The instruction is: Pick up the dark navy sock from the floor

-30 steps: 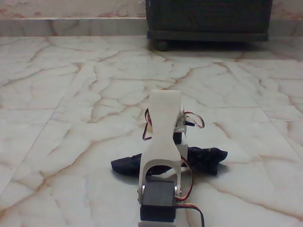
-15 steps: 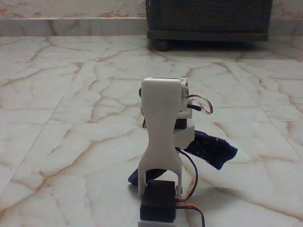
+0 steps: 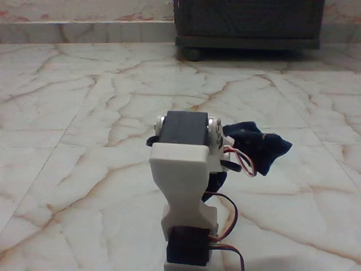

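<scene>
The dark navy sock is off the floor, bunched up and sticking out to the right from behind my white arm. A small dark bit also shows at the arm's left edge. The arm's white link and black servo block stand in front of my gripper, so its fingers are hidden. The sock hangs at the height of that servo with nothing under it, so the gripper is holding it.
A dark wooden cabinet on castors stands at the back, right of centre, against a marble step. Red and black wires loop out from the arm's right side. Open marble tiles lie to the left and right.
The arm has folded upward, taking the sock with it. A second ago the sock lay flat on the tiles behind the arm; now it hangs clear of them, higher and to the right.
</scene>
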